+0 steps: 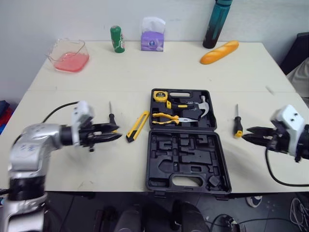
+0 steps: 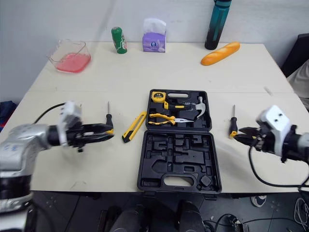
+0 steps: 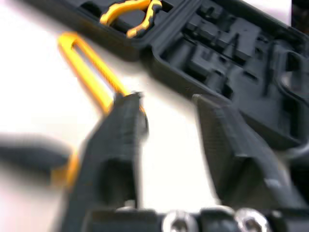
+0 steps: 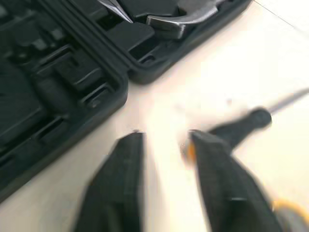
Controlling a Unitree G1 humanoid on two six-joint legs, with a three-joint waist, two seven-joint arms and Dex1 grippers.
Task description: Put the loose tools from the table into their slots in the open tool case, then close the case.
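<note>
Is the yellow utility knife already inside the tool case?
No, the utility knife lies on the table, just left of the open tool case.

A pale cream table stands against a plain white wall, over what seems a dark floor.

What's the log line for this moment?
left gripper open, by left screwdriver | right gripper open, by right screwdriver | knife loose | case open
</note>
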